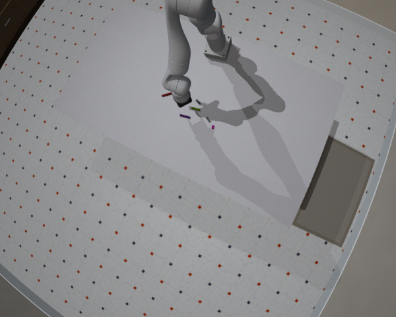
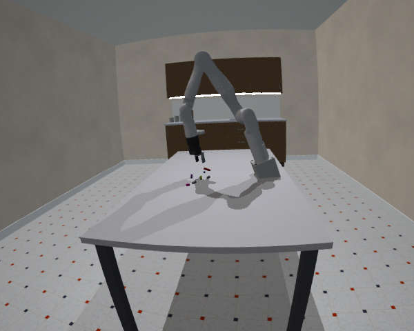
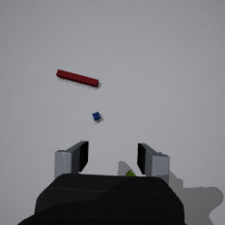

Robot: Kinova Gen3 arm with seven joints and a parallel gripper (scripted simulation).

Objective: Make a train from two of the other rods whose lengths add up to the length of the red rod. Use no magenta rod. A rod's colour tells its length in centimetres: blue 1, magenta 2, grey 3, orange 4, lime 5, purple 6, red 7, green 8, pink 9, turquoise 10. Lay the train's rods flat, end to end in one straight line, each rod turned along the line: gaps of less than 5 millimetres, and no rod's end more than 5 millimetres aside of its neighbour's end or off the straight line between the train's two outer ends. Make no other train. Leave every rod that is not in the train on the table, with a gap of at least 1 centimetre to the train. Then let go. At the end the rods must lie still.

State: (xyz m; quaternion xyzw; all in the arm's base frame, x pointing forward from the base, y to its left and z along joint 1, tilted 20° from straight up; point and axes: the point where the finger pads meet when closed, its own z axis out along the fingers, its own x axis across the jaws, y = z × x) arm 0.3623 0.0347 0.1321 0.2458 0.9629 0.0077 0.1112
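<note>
Rods lie scattered on the grey desk beneath the arm. Above them hangs the hand, its fingers spread wide apart with nothing between them. A red rod lies flat and slightly tilted, ahead of the fingers in the wrist view. A purple rod and a lime rod rest near each other, with two grey rods close by the lime one. A short magenta rod sits a little apart. Smallest, a blue rod lies between the red rod and the hand.
</note>
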